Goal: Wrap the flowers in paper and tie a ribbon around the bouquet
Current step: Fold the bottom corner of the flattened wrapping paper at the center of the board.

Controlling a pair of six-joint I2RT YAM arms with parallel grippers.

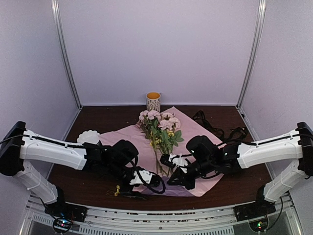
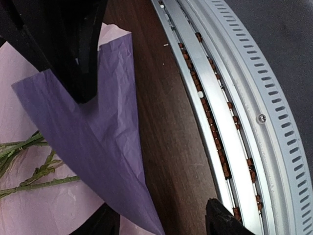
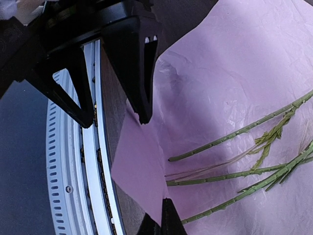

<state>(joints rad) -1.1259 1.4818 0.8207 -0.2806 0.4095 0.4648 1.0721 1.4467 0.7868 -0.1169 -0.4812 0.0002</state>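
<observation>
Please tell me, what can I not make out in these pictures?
- Top view: black tangle at far right, too small to tell ribbon from cable.
- Wrist views: blooms of the flowers, cut off by frame edges; only stems show.
- Right wrist view: tips of the right gripper pinching the paper, cut off by the bottom edge.
- Top view: white object, partly behind the left arm.

lilac-pink paper [image 1: 193, 128], pink and yellow flowers [image 1: 159, 121]

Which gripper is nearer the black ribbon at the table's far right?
Right. The right gripper, on the paper's near fold, has the ribbon behind it to its right; the left gripper is further left and nearer the bases.
</observation>
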